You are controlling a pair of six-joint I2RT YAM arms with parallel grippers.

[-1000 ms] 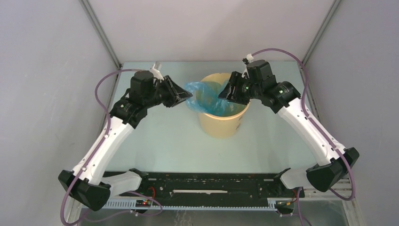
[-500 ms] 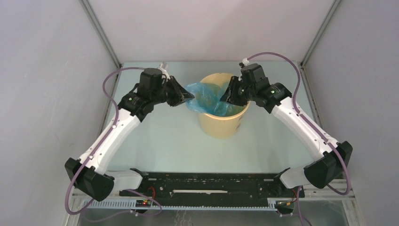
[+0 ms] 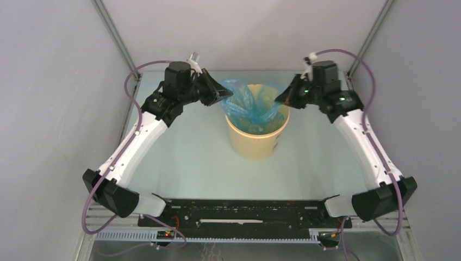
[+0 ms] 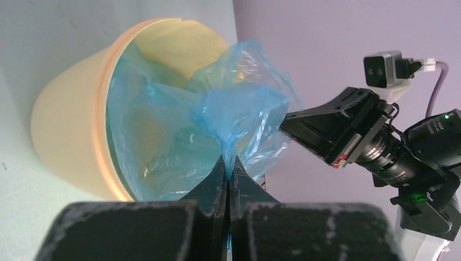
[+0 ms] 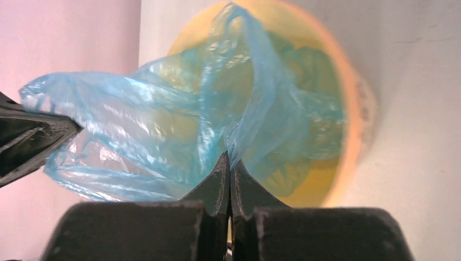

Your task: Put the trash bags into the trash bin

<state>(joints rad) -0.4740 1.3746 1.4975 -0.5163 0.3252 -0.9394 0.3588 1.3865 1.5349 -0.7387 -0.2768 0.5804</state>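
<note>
The trash bin [image 3: 255,142] is a pale yellow tub standing mid-table. The light-blue trash bag [image 3: 251,103] hangs partly inside it and is stretched across its mouth. My left gripper [image 3: 228,95] pinches the bag's left edge just above the bin's left rim, shut on the film. My right gripper [image 3: 279,101] is shut on the bag's right edge at the right rim. In the left wrist view the film [image 4: 239,109] runs from my shut left gripper [image 4: 228,164] into the bin [image 4: 65,125]. The right wrist view shows the bag [image 5: 163,119] pinched by my right gripper [image 5: 229,161] over the bin [image 5: 350,136].
Grey enclosure walls with metal corner posts [image 3: 114,38] close in the table on three sides. A black rail with wiring [image 3: 239,215] runs along the near edge between the arm bases. Purple cables [image 3: 133,87] loop off both wrists.
Both grippers closed on the bag's edges. The right gripper pulled to the right and the left shifted slightly back, spreading the bag wider over the bin's mouth.
</note>
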